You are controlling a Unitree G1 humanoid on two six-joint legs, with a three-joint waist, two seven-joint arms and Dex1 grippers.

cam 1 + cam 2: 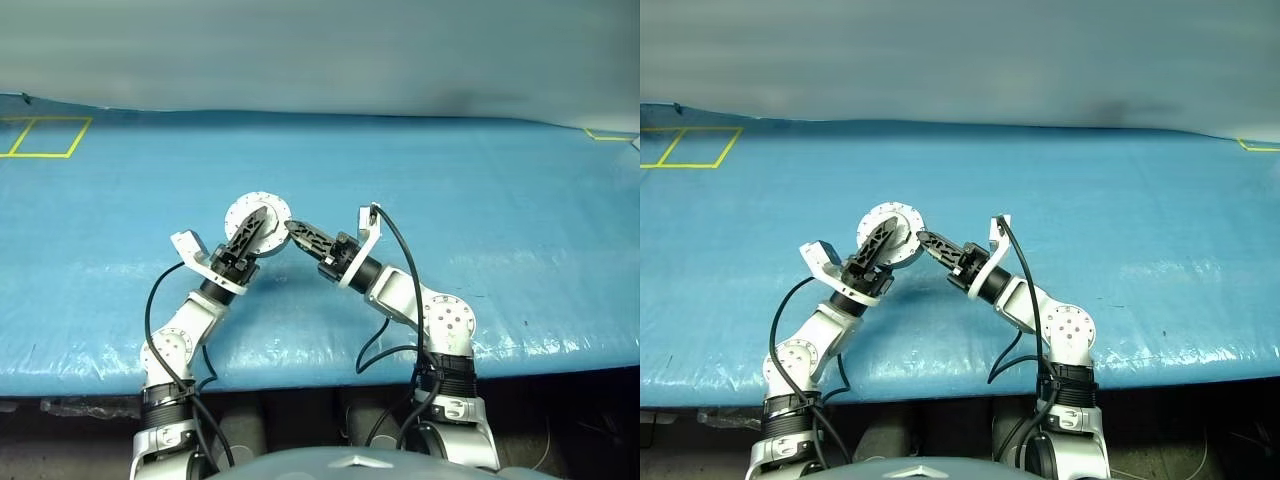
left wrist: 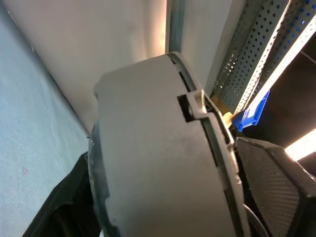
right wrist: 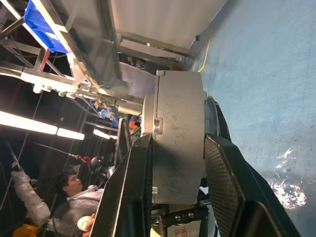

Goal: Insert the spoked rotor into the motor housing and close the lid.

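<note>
Nearest the camera in the right wrist view, the right gripper (image 3: 177,185) is seen clamped across the thickness of the motor housing (image 3: 177,143), one black finger pressed on each flat side of the grey puck. The housing is thereby held flat, lifted clear of the blue surface (image 1: 480,200).

In the left eye view the two arms meet above the surface, and the closed lid (image 1: 258,215) is turned toward the camera as a pale disc with a ring of small marks round its rim. The left gripper (image 1: 258,228) is laid over that face, its dark fingers (image 1: 247,238) crossing the disc; they are partly spread, and a firm hold on the puck cannot be made out. In the left wrist view the housing's grey rim and its seam are seen pressed close between the fingers.

A seated person (image 3: 74,190) can be seen in the background of the right wrist view.
</note>
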